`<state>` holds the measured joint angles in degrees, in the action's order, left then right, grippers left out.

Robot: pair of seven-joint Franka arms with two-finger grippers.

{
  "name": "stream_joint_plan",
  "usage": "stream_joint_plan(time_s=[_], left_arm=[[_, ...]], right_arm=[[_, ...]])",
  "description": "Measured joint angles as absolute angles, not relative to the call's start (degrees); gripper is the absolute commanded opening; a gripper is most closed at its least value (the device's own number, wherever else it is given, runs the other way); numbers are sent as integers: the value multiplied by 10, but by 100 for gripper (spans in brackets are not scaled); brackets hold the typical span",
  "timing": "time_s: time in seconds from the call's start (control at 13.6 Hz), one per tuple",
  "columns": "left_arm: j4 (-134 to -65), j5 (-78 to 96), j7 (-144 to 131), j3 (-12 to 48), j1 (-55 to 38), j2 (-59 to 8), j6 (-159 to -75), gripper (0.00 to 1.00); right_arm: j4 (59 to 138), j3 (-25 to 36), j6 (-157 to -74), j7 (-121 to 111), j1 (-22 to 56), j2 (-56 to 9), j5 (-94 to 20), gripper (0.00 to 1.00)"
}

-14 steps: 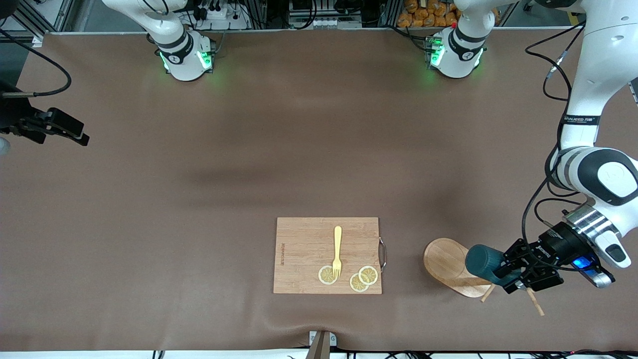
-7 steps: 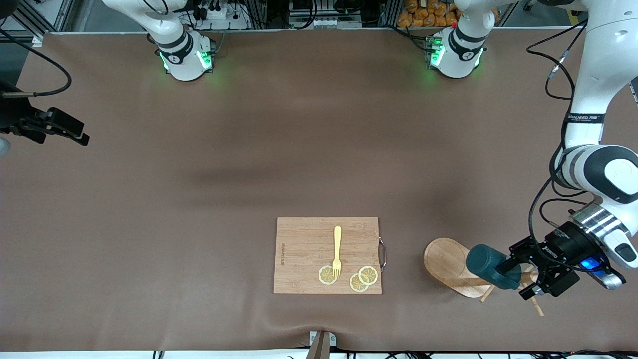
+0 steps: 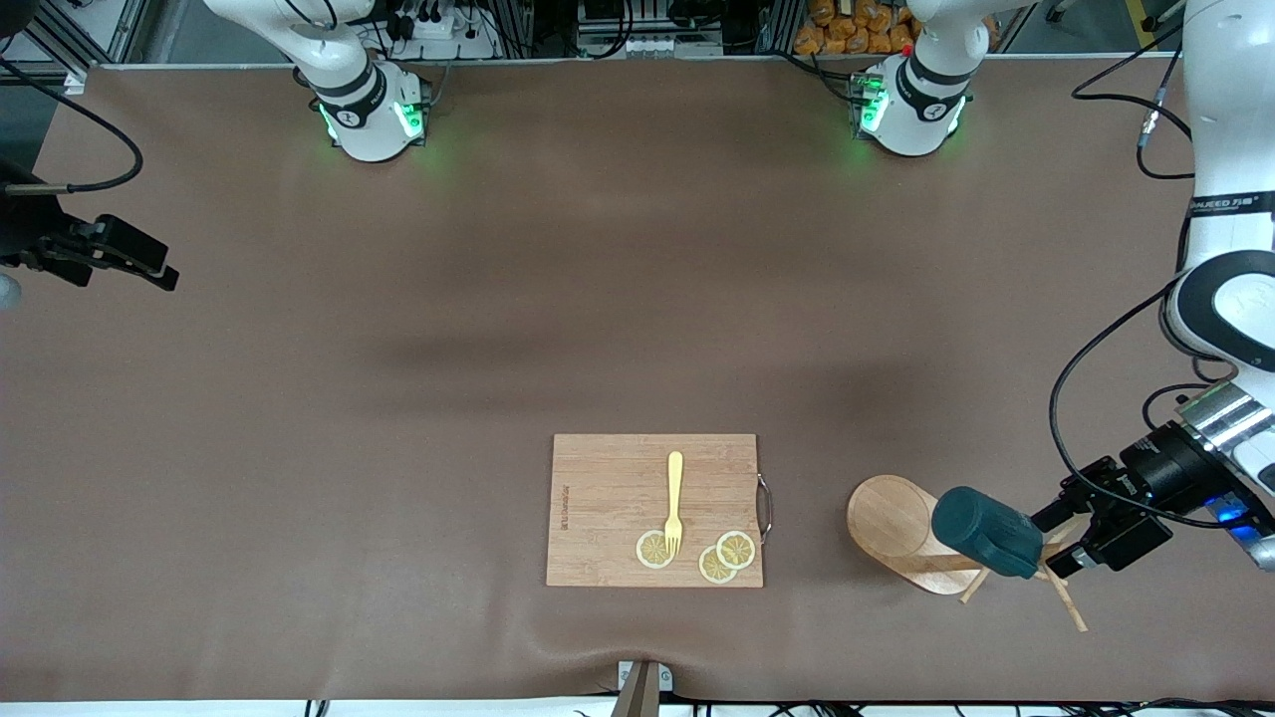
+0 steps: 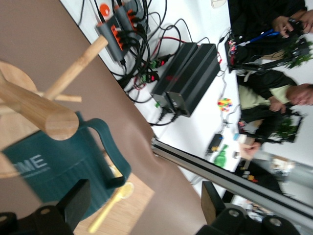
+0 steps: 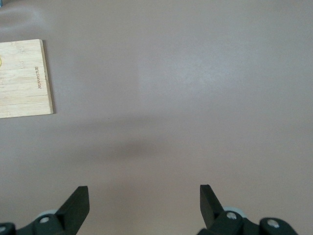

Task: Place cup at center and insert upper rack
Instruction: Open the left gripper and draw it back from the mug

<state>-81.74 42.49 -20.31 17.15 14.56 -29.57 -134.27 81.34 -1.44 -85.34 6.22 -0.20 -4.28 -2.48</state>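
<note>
teal cup hanging on the upper rack, left gripper beside the rack, fingers spread and empty, right gripper waiting well apart from the rack, fingers wide, holding nothing

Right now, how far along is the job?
Done: the cup hangs on the rack, toward the left arm's end of the table. In hand: nothing; the left gripper is open beside the cup, apart from it, and the right gripper waits open over the table. Left: the cup is not at the center.
</note>
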Motion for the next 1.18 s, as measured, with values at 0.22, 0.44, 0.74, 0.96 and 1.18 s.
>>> stream_joint_plan(time_s=[0.22, 0.44, 0.74, 0.96, 1.18], left_arm=[[-818, 294, -207, 177, 138, -274, -1323, 100], [-819, 204, -210, 178, 132, -242, -1253, 100], [-821, 87, -209, 195, 129, -192, -1138, 100], [-832, 35, -212, 217, 123, -164, -1080, 100], [-862, 32, -189, 195, 103, -127, -1057, 100]], right_arm=[[813, -14, -851, 62, -2, -43, -25, 100], [813, -15, -850, 62, -2, -43, -25, 100], [813, -15, -850, 62, -2, -43, -25, 100], [813, -15, -850, 62, -2, -43, -25, 100], [813, -15, -850, 62, -2, -43, -25, 100]])
